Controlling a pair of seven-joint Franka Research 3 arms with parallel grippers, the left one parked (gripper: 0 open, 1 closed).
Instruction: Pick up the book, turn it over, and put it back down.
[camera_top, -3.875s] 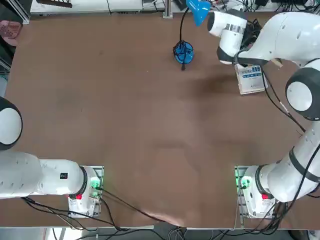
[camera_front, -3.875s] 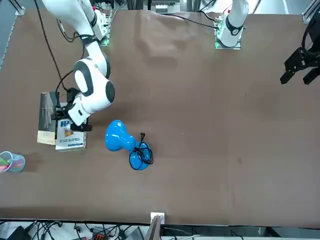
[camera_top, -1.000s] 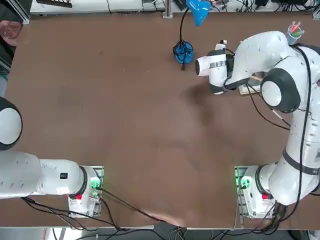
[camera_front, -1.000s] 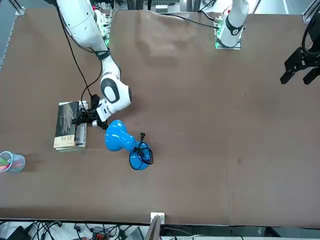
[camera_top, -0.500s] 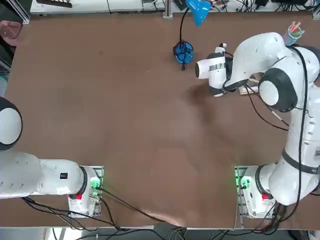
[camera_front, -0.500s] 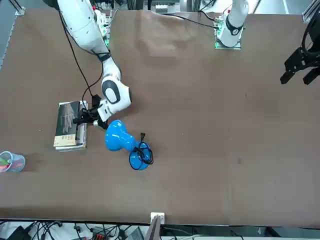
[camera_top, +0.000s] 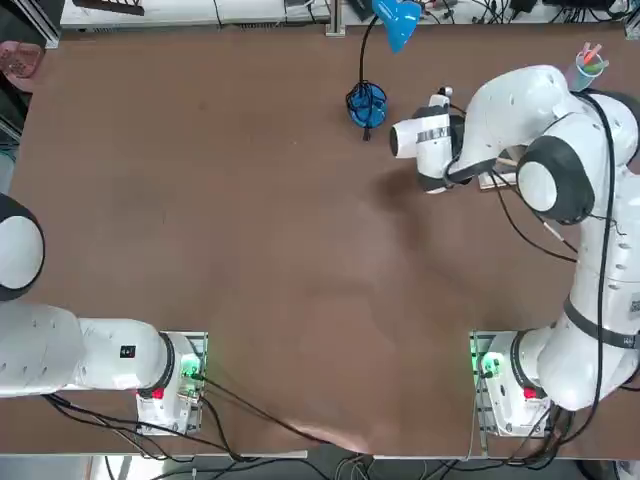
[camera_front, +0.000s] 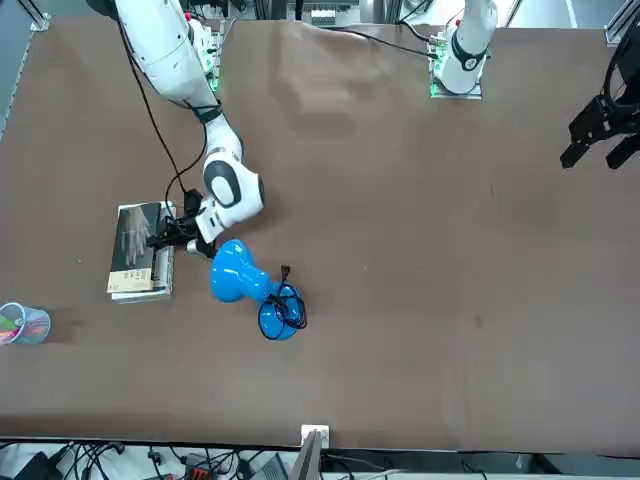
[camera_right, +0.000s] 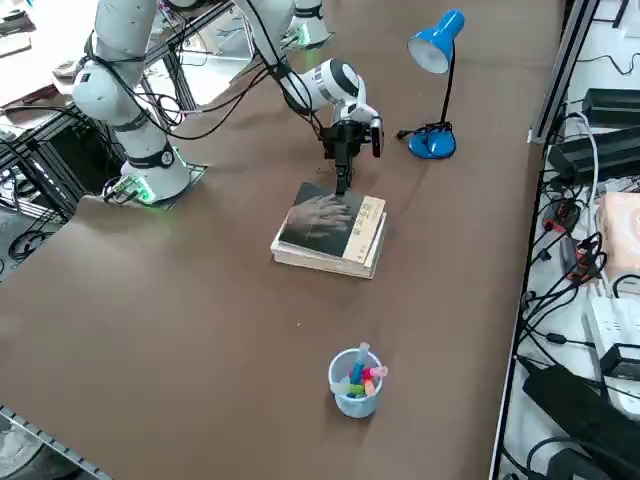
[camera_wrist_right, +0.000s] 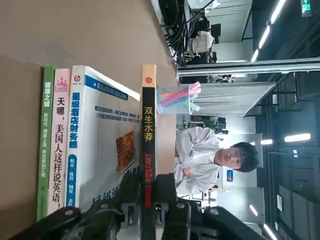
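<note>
Your right gripper (camera_right: 341, 186) is clamped on the book's (camera_right: 330, 233) black spine. The book lies grey cover up near the table's (camera_right: 200, 300) far right edge.

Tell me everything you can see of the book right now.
The book is a thin paperback lying flat on a stack of other books, grey cover with a pale hand picture facing up and cream page edges showing along one side. The wrist view shows a black spine with yellow lettering. The right hand is shut at the edge nearest the blue lamp, low against it.
</note>
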